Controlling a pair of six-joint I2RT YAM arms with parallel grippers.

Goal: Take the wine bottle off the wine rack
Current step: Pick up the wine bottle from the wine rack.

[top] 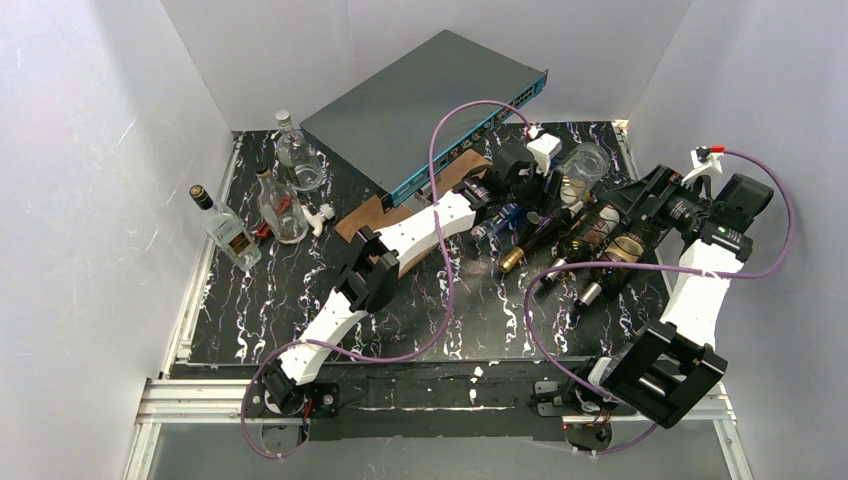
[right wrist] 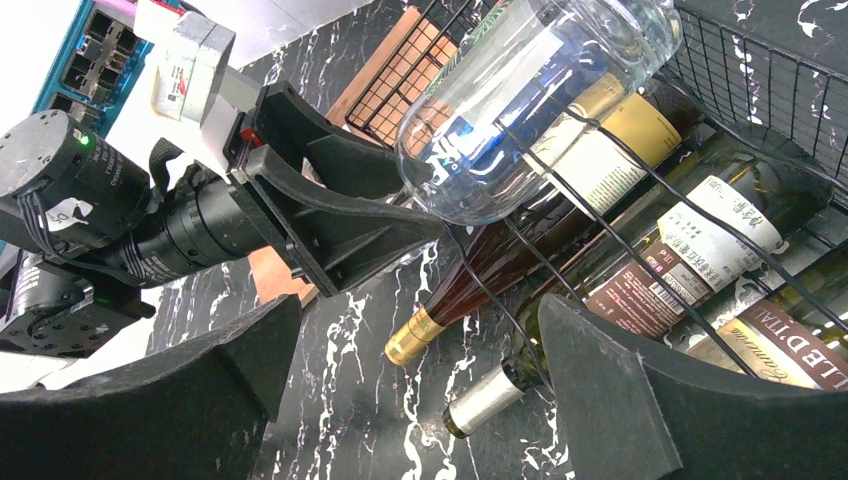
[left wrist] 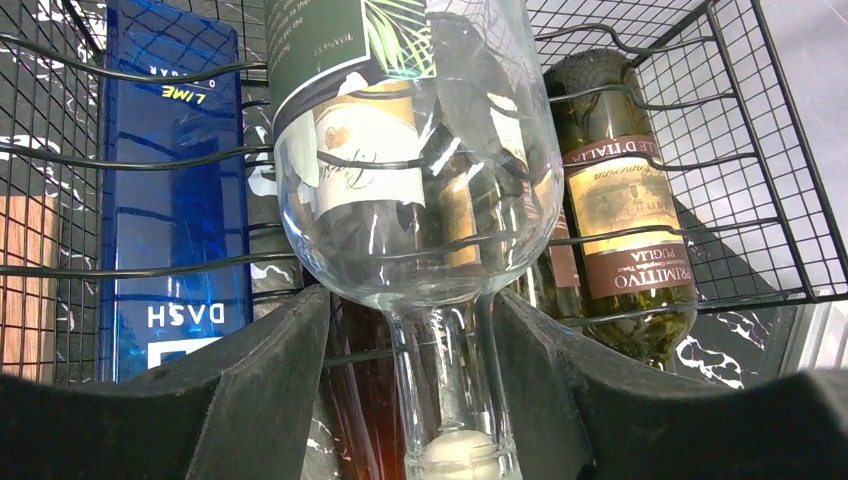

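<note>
The clear wine bottle (left wrist: 410, 200) lies on its side on top of the wine rack (left wrist: 760, 150), neck pointing out at me, above the darker bottles stacked underneath. My left claw (left wrist: 412, 300) has a finger on either side of its neck (left wrist: 440, 380). The right-hand finger looks to be touching the glass, but a sliver of gap shows on the other side, so the claw is part-way apart and not yet clamped. My right claw (right wrist: 418, 310) hangs spread wide beside the rack's open end, holding nothing.

The bottle looks empty, so I judge it light, but it is rigid, smooth glass: slippery under the pads and breakable if it drops or knocks on the wire. The neck is the narrow place my fingers can span. Held there, the wide body will sag at the far end, so I would grip close to the shoulder and squeeze firmly.

The rack's wires pass under the body, not over it, so I would draw it out along its own length. The brown-labelled bottle (left wrist: 620, 210) sits just beside it, the blue carton (left wrist: 175, 200) on the other side, and a gold-capped bottle (right wrist: 415, 340) lies right below. Room opens on the black desk (top: 300, 300) in front of the rack. The wooden board (top: 385, 215) and my own purple cable (top: 440, 300) border that space.
</note>
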